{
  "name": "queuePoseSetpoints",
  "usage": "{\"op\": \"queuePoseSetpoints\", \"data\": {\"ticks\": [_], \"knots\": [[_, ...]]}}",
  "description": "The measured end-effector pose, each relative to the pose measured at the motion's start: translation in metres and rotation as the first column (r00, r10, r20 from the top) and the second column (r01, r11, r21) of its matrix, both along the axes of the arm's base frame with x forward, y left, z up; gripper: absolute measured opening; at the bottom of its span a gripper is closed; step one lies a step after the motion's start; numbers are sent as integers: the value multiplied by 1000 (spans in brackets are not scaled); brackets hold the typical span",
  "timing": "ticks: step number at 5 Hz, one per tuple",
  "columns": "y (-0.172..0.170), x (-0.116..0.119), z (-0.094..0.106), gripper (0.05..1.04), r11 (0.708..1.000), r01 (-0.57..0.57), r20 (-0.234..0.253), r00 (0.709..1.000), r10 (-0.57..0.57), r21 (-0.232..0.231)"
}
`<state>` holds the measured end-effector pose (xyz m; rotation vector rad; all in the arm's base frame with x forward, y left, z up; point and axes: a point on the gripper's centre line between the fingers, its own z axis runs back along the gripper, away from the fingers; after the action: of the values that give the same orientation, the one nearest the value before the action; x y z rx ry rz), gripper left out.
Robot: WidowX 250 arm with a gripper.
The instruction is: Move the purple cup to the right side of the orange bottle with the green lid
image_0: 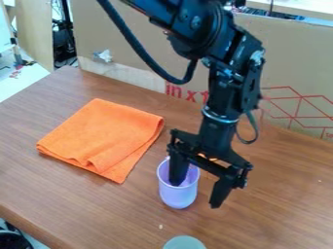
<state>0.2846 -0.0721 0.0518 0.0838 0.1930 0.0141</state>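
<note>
My gripper (198, 187) hangs over the wooden table right of centre, open, its two fingers spread apart. The left finger is inside the mouth of a light purple cup (177, 195), and the right finger is outside, to the cup's right. The cup's right wall lies between the two fingers. Left of the cup, an orange cloth (107, 136) lies folded on the table, its near edge slightly rumpled.
A pale round object (184, 243) is cut off by the bottom edge of the view, in front of the cup. Behind the wooden table (78, 204) stands a cardboard panel (130, 39) with red print. The table's edge runs along the lower left.
</note>
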Motion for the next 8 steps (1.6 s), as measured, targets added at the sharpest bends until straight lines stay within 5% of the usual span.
{"op": "queuePoseSetpoints", "data": {"ticks": [3,4,6,8], "knots": [[-2,-1,-4,169,1000,0,8,1000,0,-17],[-3,-4,-2,94,1000,6,-15,1000,-7,-25],[-57,69,56,93,964,251,143,961,-237,-88],[-94,115,41,93,931,343,71,939,-336,-127]]}}
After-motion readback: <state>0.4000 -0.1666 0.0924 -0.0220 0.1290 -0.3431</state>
